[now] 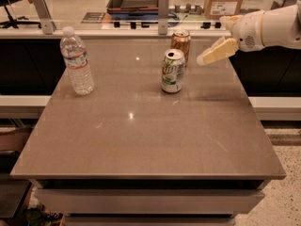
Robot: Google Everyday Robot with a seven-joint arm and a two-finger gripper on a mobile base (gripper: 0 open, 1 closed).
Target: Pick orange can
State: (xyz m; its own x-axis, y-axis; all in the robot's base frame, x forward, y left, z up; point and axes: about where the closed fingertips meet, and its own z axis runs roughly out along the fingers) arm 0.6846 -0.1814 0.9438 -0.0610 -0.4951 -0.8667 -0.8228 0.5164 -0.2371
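From the single camera view I take the white-and-green can (172,71) as my marker; it stands upright on the brown table (141,140), toward the far half of the top. The orange can (181,40) stands upright just behind that marker and a touch to its right in the picture, near the table's far edge, its lower part hidden by the marker. I cannot tell whether the two cans touch. The gripper (207,57) hangs in the air to the right of the marker, at about the height of the cans' tops. Its pale yellow tip slants down toward the orange can but stays clear of it, with open space between them. The claw is spread wide. It carries nothing that I can see. The white arm (268,27) reaches in from the right edge of the picture, behind the gripper. A clear water bottle (76,62) stands well to the left of the marker, out of my path. By my reading the task is barely begun: the approach is under way, while closing in, gripping and lifting the orange can are all left. My worry is bumping the marker can, which sits so close in front.
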